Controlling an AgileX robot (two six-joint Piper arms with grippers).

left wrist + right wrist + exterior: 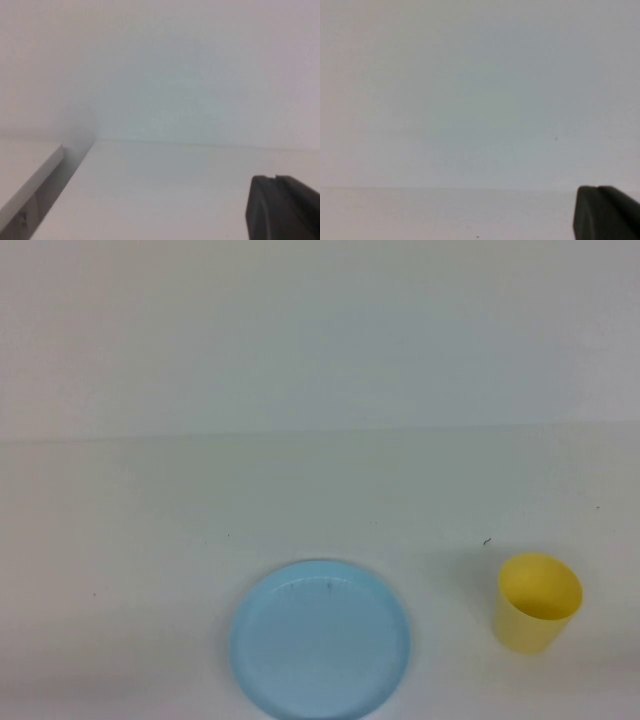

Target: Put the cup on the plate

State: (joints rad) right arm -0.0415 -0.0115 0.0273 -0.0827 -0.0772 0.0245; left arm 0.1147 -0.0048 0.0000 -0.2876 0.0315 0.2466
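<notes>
In the high view the small yellow cup (539, 603) stands upright on the white table at the near right. The round light blue plate (320, 639) lies flat near the front middle, a gap to the cup's left, with nothing on it. Neither gripper shows in the high view. In the left wrist view my left gripper (275, 177) appears as dark fingers pressed together, holding nothing, over bare table. In the right wrist view my right gripper (598, 188) looks the same, shut and empty. Cup and plate do not show in either wrist view.
The white table (200, 510) meets a pale wall at the back. In the left wrist view a table edge with a gap and a second white surface (30, 185) lies to one side. A tiny dark speck (487, 541) lies behind the cup.
</notes>
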